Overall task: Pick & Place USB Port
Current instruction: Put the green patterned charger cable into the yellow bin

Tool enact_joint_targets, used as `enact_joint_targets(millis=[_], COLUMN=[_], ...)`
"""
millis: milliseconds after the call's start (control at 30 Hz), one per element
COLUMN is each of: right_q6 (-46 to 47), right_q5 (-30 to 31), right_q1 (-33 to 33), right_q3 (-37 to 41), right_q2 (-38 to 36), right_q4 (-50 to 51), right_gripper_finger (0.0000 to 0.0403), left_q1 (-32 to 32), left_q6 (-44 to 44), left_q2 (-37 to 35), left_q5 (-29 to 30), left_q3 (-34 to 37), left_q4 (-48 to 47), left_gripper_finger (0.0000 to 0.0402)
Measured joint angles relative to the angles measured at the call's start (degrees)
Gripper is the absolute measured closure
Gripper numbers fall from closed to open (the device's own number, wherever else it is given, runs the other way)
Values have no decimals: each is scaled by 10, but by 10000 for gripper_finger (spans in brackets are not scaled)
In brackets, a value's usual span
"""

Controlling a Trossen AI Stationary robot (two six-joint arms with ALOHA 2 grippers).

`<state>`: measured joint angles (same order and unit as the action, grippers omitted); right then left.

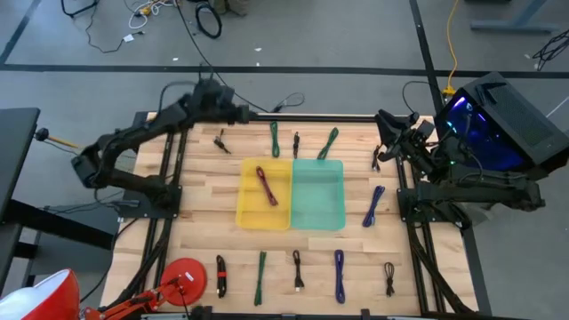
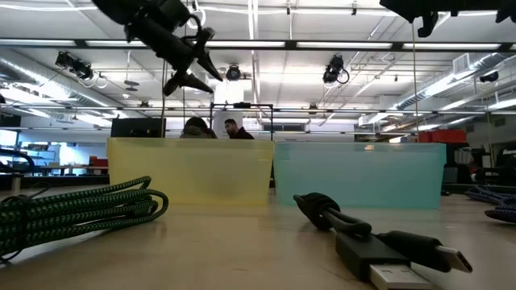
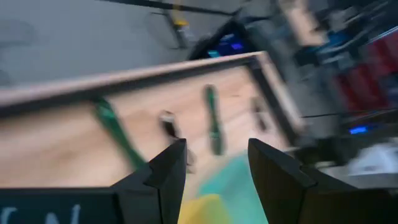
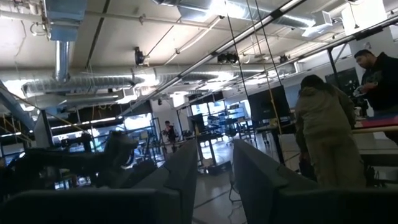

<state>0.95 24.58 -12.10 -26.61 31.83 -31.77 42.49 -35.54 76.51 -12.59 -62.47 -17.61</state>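
Note:
A yellow bin [image 1: 252, 212] and a teal bin [image 1: 317, 196] sit side by side mid-table. A dark red cable [image 1: 267, 185] lies in the yellow bin. Several coiled USB cables lie around the bins. These include green ones [image 1: 275, 140] [image 1: 328, 144] and black ones [image 1: 296, 142] [image 1: 220, 140] along the far side. My left gripper [image 1: 244, 113] [image 3: 214, 155] [image 2: 193, 60] hangs open, raised above the table's far edge, holding nothing. My right gripper [image 1: 382, 118] [image 4: 216, 155] is open at the far right corner and faces the room.
A purple cable [image 1: 373, 206] and a black one [image 1: 377, 158] lie right of the teal bin. The near row holds a black-red [image 1: 220, 276], a green [image 1: 260, 277], a black [image 1: 298, 269], a purple [image 1: 339, 274] and a black cable [image 1: 389, 277]. People [image 4: 323, 130] stand beyond the table.

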Motion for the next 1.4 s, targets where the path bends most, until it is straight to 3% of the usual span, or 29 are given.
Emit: enact_joint_targets(millis=[133, 233, 367, 567, 1400], right_q6=[1, 0, 0, -16, -51], right_q5=[-1, -1, -2, -2, -22], right_q1=[-2, -2, -2, -2, -2], right_q3=[0, 0, 0, 0, 0], right_q2=[0, 0, 0, 0, -2], right_q4=[-5, -8, -17, -25, -30], right_gripper_finger=[295, 295, 295, 295, 295], left_q1=[32, 36, 24, 7, -45], left_q6=[39, 50, 34, 62, 6], left_q2=[100, 171, 261, 355, 438], left_q5=[-18, -53, -92, -97, 21], left_q3=[-110, -167, -216, -267, -273], left_q4=[-105, -115, -124, -181, -212], left_gripper_finger=[225, 225, 225, 225, 225])
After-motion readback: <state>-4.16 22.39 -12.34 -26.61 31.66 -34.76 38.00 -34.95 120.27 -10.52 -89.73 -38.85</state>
